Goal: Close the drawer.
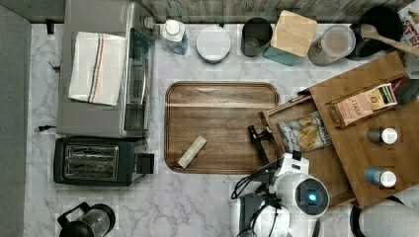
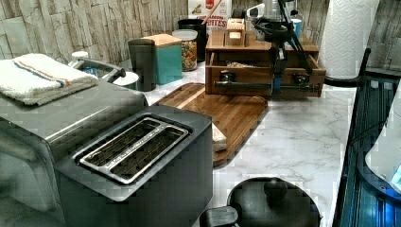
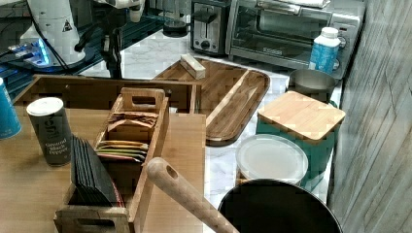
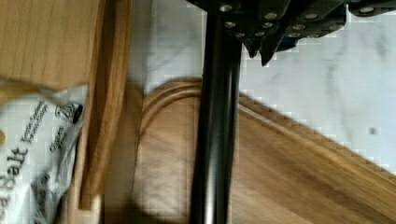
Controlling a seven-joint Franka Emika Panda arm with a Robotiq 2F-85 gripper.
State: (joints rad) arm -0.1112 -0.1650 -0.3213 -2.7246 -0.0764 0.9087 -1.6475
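Much of the drawer was hidden: in the top view its back ran under the wooden shelf top, and the arm's white body covered its near corner. What showed was the front, pulled out over the edge of the serving tray, with a bag of chips lying on its flat bottom. In the wrist view only a slice of that bag and the drawer's front rim could be made out.

The end effector hung down at the long black bar handle in the left view, close to the middle of the bar. In the wrist view the handle ran right beneath the dark fingers, which were cut off at the picture's edge; I couldn't tell whether they were spread or pinched, though they seemed to sit against the bar rather than around it.

On the marble worktop the drawer stood open, on the top view's right, with a tea box and two bottles on the shelf above it
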